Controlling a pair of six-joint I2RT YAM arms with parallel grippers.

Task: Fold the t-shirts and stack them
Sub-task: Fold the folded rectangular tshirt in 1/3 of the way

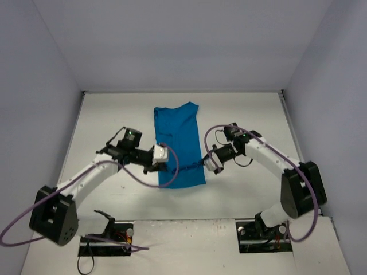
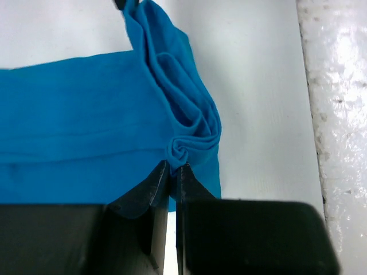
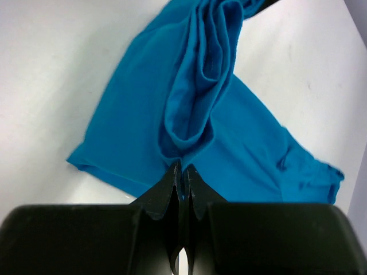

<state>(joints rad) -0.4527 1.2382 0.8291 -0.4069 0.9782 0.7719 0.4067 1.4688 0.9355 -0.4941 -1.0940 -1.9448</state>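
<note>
Pinching nearest edge, left pincer (image 2: 174, 169) and right pincer (image 3: 182, 171) both clamped on t-shirt (image 1: 176, 134); long axis stretches ahead of both.

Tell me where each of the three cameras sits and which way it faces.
Top external: above and behind the bases, facing down onto the table; the left arm and right arm show, flanking the t-shirt.
Left wrist: on the left arm, looking along the left claw, shut on bunched t-shirt fabric; the tip of the other claw shows too.
Right wrist: likewise, with the right claw shut on a fold.
Shared: every view shows the t-shirt.
</note>
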